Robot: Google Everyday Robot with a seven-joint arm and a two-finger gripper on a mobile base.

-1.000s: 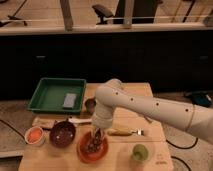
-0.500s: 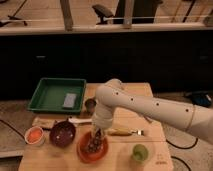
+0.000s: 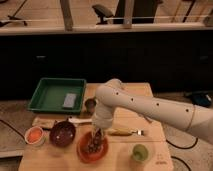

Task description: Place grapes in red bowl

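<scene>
The gripper [image 3: 96, 136] points straight down into the red bowl [image 3: 80, 151], which sits near the front edge of the worktop [image 3: 120, 161]. Its fingers are drawn together, and as far as I can judge they pinch the grapes [image 3: 93, 146], a dark cluster hanging right at its tip, inside the rim. The risk, to my eye, is in the letting go. If the fingers part while the bunch hangs toward the rim at 12 o'clock, berries could roll out onto the worktop. If the gripper presses lower, it may tip or shove the shallow bowl toward the maroon bowl [image 3: 63, 133] at 10 o'clock. A lift with the fingers closed would carry the bunch back out. The green fruit [image 3: 140, 152] at 3 o'clock sits clear. The white arm [image 3: 145, 106] covers the bowl's far rim, and I cannot tell whether the grapes touch the bottom.
</scene>
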